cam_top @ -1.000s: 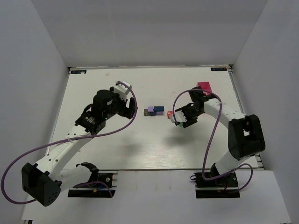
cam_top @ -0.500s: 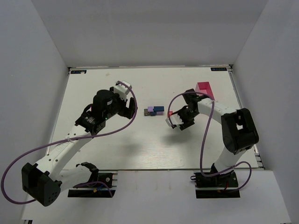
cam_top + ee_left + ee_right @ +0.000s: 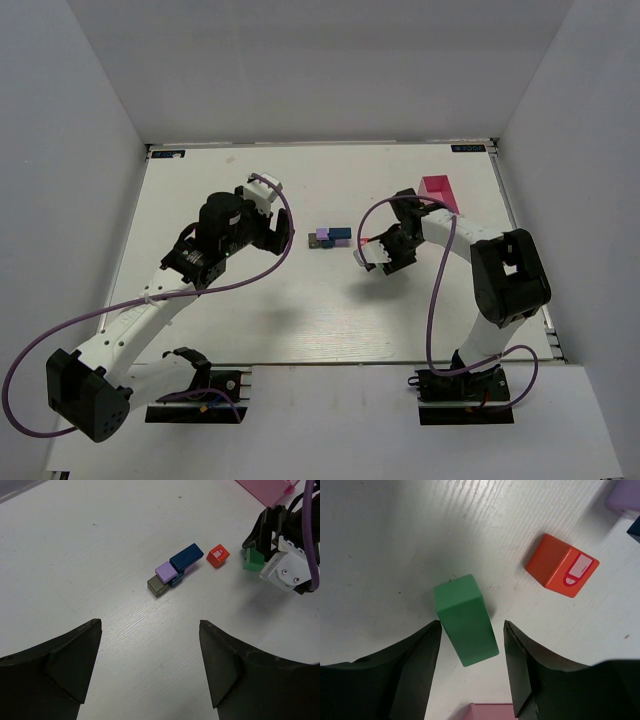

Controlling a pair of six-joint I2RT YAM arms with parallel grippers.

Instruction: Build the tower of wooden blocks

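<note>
The block cluster (image 3: 333, 237) lies at mid-table: a dark grey block (image 3: 157, 586), a purple one (image 3: 167, 571) and a blue one (image 3: 186, 557) on top. A red block (image 3: 218, 556) sits just right of it, apart from it. A green block (image 3: 466, 620) stands on the table between the fingers of my right gripper (image 3: 471, 625), which is open with a gap on each side. It also shows in the left wrist view (image 3: 253, 559). My left gripper (image 3: 150, 624) is open and empty, left of the cluster.
The pink tray (image 3: 438, 191) stands at the back right, behind my right gripper (image 3: 380, 254). Its pink edge (image 3: 490, 712) shows at the bottom of the right wrist view. Grey walls enclose the white table (image 3: 300, 300).
My right gripper has moved a little left toward the red block and the cluster. The left arm has not moved.
</note>
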